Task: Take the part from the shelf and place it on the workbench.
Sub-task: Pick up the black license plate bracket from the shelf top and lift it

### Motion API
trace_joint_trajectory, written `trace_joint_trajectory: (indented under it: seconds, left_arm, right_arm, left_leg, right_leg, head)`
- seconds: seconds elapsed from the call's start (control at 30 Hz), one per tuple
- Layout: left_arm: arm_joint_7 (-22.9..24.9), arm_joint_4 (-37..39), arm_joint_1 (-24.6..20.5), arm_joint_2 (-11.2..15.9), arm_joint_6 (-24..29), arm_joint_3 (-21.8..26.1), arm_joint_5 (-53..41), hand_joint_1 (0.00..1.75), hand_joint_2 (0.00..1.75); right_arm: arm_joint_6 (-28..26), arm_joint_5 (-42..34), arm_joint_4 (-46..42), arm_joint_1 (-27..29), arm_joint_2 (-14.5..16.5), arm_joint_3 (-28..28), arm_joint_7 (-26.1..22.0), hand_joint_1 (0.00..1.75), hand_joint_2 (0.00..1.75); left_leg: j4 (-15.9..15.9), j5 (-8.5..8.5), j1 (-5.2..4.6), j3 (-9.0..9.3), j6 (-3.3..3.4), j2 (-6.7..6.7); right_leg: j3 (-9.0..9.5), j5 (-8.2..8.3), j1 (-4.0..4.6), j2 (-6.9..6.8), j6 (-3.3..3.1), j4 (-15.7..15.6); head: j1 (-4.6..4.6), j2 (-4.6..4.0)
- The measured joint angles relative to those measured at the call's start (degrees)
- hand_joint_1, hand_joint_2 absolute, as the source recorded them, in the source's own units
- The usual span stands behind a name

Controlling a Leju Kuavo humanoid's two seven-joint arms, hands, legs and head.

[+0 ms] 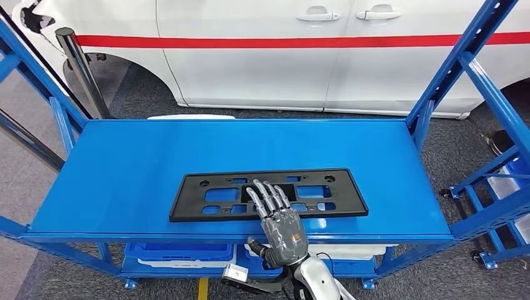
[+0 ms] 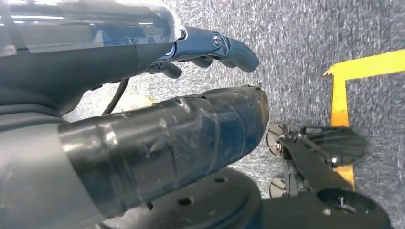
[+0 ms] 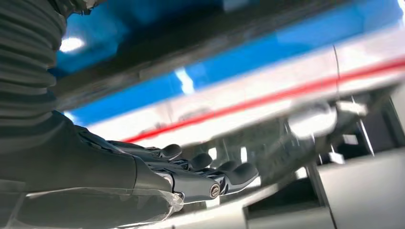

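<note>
The part, a flat black plastic plate (image 1: 187,201) with several cut-outs, lies lengthwise on the blue top shelf (image 1: 125,162), near its front edge. My right hand (image 1: 278,219) reaches up from below the front edge. Its fingers are stretched out flat and slightly apart over the plate's near-middle section, and it grips nothing. In the right wrist view the same hand (image 3: 191,179) shows straight fingers beside the blurred blue shelf (image 3: 267,62). My left hand (image 2: 143,100) hangs over grey carpet, fingers loosely extended and holding nothing.
A white car (image 1: 281,50) with a red stripe stands close behind the shelf. Blue uprights (image 1: 462,62) frame both ends, and another blue rack (image 1: 500,187) stands at the right. Blue bins (image 1: 178,253) sit on the lower shelf. Yellow tape (image 2: 340,95) marks the floor.
</note>
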Motion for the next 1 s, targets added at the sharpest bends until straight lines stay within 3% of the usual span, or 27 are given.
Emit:
trace_joint_trajectory:
  seconds: [0.07,0.13,0.23,0.27,0.3,0.33,0.43,0.5,0.63,0.7,0.77,0.8,0.83,0.87,0.93,1.0]
  left_arm:
    - [0.0,0.0,-0.01,0.04,0.04,0.05,0.02,0.0,0.0]
    - [0.0,0.0,0.01,0.09,0.06,0.14,0.05,0.0,0.0]
    - [0.0,0.01,0.03,0.11,0.15,0.34,0.09,0.0,0.0]
    - [0.0,0.02,0.05,0.12,0.19,0.42,0.11,0.0,0.0]
    - [0.0,0.02,0.08,0.13,0.21,0.49,0.13,0.0,0.0]
    - [0.0,0.02,0.09,0.13,0.22,0.58,0.15,0.0,0.0]
    - [-0.01,0.01,0.08,0.11,0.24,0.86,0.22,0.0,0.0]
    - [-0.01,0.01,0.02,0.11,0.24,1.09,0.28,0.0,0.0]
    - [0.0,0.02,-0.04,0.16,0.22,1.4,0.38,0.0,0.0]
    - [0.0,0.01,-0.01,0.21,0.14,1.47,0.48,0.0,0.0]
    - [0.01,0.02,0.04,0.2,-0.03,1.54,0.52,0.0,0.0]
    - [0.02,0.02,0.1,0.2,-0.09,1.55,0.52,0.0,0.0]
    - [0.07,0.02,0.17,0.19,-0.13,1.56,0.51,0.0,0.0]
    - [0.14,0.02,0.22,0.2,-0.14,1.57,0.51,0.0,0.0]
    - [0.31,0.02,0.22,0.2,-0.14,1.63,0.49,0.0,0.0]
    - [0.41,0.02,0.16,0.2,-0.16,1.71,0.48,0.0,0.0]
  right_arm:
    - [1.99,-0.48,0.01,-0.08,-0.64,-0.05,1.1,0.0,1.75]
    - [3.36,-0.25,0.07,-0.3,-1.35,-0.27,2.45,0.0,1.75]
    - [4.69,0.79,0.61,-0.63,-2.49,-0.79,4.33,0.0,1.75]
    - [4.91,1.13,0.89,-0.66,-2.82,-0.96,4.81,0.0,1.75]
    - [5.03,1.52,1.18,-0.68,-3.07,-1.14,5.24,0.0,1.75]
    - [5.08,1.93,1.46,-0.73,-3.24,-1.32,5.64,0.0,1.75]
    - [5.2,3.18,2.09,-1.09,-3.38,-1.61,6.64,0.0,1.75]
    - [5.28,3.83,2.43,-1.31,-3.38,-1.62,7.07,0.0,1.75]
    - [5.17,5.03,3.08,-1.63,-3.26,-1.62,7.77,0.0,1.75]
    - [4.77,6.51,3.46,-1.77,-3.09,-1.62,8.6,0.0,1.75]
    - [3.65,8.98,3.93,-1.74,-2.96,-1.63,9.97,0.0,1.75]
    - [2.83,10.47,4.18,-1.66,-2.87,-1.64,10.72,0.0,1.75]
    - [1.99,11.95,4.41,-1.55,-2.79,-1.66,11.5,0.0,1.75]
    - [1.23,13.27,4.62,-1.44,-2.68,-1.69,12.19,0.0,1.75]
    - [0.06,15.08,4.94,-1.27,-2.5,-1.96,13.21,0.0,1.75]
    - [-0.48,15.91,5.16,-1.19,-2.32,-2.54,13.72,0.0,1.75]
  left_leg:
    - [-0.31,0.19,0.02,0.09,0.64,0.01]
    - [-0.84,0.52,0.25,0.35,1.37,0.12]
    - [-1.05,0.64,0.28,0.44,1.99,0.24]
    - [-1.0,0.61,0.26,0.42,2.03,0.25]
    - [-0.93,0.56,0.25,0.42,2.04,0.24]
    - [-0.84,0.5,0.25,0.45,2.03,0.22]
    - [-0.6,0.21,0.15,0.6,1.64,0.17]
    - [-0.61,0.17,0.01,0.55,1.07,0.17]
    - [0.44,-0.64,0.03,0.23,-0.27,0.11]
    - [5.54,-3.78,0.13,-2.05,-0.7,0.02]
    - [12.74,-7.25,0.18,-5.41,-1.04,-0.01]
    - [14.83,-7.76,0.23,-6.36,-1.18,-0.01]
    - [14.86,-7.14,0.31,-6.32,-1.29,-0.01]
    - [12.68,-5.6,0.42,-5.19,-1.36,0.0]
    - [5.01,-2.34,0.61,-1.23,-1.32,-0.07]
    - [0.46,-1.19,0.6,0.91,-0.69,-0.18]
  right_leg:
    - [-0.01,0.01,0.02,0.01,0.55,-0.07]
    - [-0.57,-1.15,-0.07,-0.05,1.09,1.38]
    - [-4.99,-5.95,-0.42,-0.18,1.79,10.86]
    - [-6.51,-6.8,-0.54,-0.2,1.96,13.86]
    - [-7.2,-6.59,-0.64,-0.21,2.06,15.04]
    - [-6.86,-5.36,-0.73,-0.23,2.07,14.1]
    - [-2.03,-0.34,-0.71,-0.44,1.67,3.65]
    - [-0.46,0.34,-0.41,-0.53,1.26,0.11]
    - [-0.03,0.82,-0.58,-0.54,-0.05,-0.85]
    - [0.08,1.07,-0.7,-0.78,-0.62,-1.21]
    - [-0.14,1.14,-0.62,-0.97,-0.83,-1.17]
    - [-0.24,1.16,-0.6,-1.03,-0.84,-1.1]
    - [-0.34,1.17,-0.61,-1.06,-0.83,-0.97]
    - [-0.44,1.15,-0.65,-1.06,-0.76,-0.78]
    - [-0.76,1.01,-0.62,-1.0,-0.37,-0.14]
    - [-1.04,0.88,-0.44,-0.78,0.33,0.35]
  head:
    - [0.01,0.0]
    - [0.04,0.0]
    - [0.09,0.0]
    - [0.09,0.0]
    - [0.09,0.0]
    - [0.1,0.0]
    - [0.1,0.0]
    - [0.08,0.0]
    - [0.03,0.0]
    - [-0.02,0.0]
    - [-0.04,0.0]
    - [-0.04,0.0]
    - [-0.03,0.0]
    - [-0.04,0.0]
    - [-0.04,0.0]
    - [0.02,0.0]
